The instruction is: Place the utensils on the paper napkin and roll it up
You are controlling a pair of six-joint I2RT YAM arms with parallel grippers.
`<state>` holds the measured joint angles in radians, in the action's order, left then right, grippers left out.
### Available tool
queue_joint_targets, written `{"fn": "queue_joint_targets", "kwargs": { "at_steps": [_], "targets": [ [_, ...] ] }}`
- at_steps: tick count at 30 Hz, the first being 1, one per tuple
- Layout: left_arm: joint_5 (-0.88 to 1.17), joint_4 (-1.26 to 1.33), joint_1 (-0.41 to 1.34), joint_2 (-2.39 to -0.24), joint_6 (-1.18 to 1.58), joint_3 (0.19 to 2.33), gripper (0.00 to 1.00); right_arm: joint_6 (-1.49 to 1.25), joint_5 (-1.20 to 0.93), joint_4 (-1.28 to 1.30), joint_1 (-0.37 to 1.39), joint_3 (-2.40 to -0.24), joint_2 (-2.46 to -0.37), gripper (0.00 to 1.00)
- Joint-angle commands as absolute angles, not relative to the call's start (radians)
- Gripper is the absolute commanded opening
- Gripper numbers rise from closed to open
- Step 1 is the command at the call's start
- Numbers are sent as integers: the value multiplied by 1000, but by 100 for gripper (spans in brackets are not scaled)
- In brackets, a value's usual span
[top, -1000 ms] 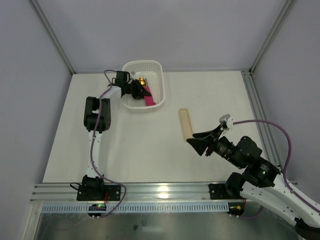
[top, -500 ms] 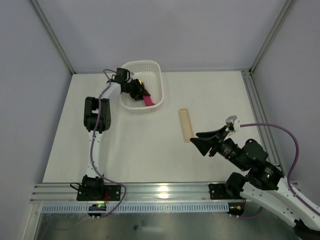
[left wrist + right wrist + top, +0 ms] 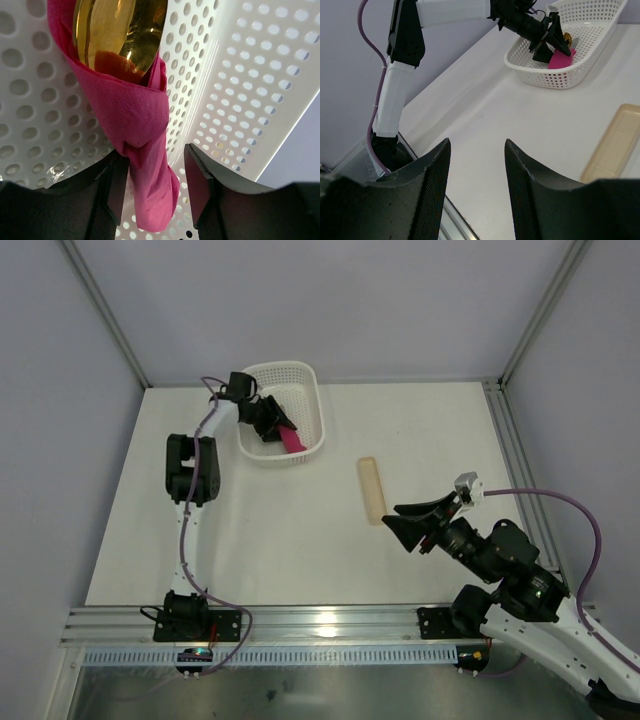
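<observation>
The magenta paper napkin is rolled around the utensils, and a shiny gold spoon head sticks out of its top. The roll lies inside the white perforated basket. My left gripper stands open around the roll's lower end. The napkin lies against the left finger, with a gap to the right one. From above, the left gripper reaches into the basket over the napkin. My right gripper hovers open over the table at the right, with nothing between its fingers. No other utensil shows.
A pale beige flat strip lies on the table just beyond the right gripper, also seen in the right wrist view. The basket stands at the far left of the table. Metal frame rails run along the table's near and right edges.
The left jaws have opened off the napkin roll, which now rests in the basket. The basket has shifted slightly left. The right arm has drawn back a little to the right.
</observation>
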<state>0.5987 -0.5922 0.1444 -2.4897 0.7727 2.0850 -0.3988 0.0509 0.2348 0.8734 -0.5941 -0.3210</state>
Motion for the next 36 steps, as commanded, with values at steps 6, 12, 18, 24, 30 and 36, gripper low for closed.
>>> {"fn": "queue_joint_targets", "kwargs": {
  "at_steps": [6,12,18,24,30,36],
  "targets": [
    [440,-765,120,-2408,747,2126,59,-393,58,224,874,-609,-308,50],
    [414,-798,118,-2364,747,2138,59,-387,46,227,876,-626,-330,50],
    [397,-802,120,-2306,716,2125,57,-387,37,227,876,-641,-348,50],
    [419,-784,126,-2293,678,2102,56,-396,34,221,874,-632,-356,50],
    [488,-647,133,-2289,663,2042,44,-399,38,207,874,-624,-376,50],
    [506,-575,141,-2335,643,2042,39,-399,40,190,874,-615,-400,50]
  ]
}}
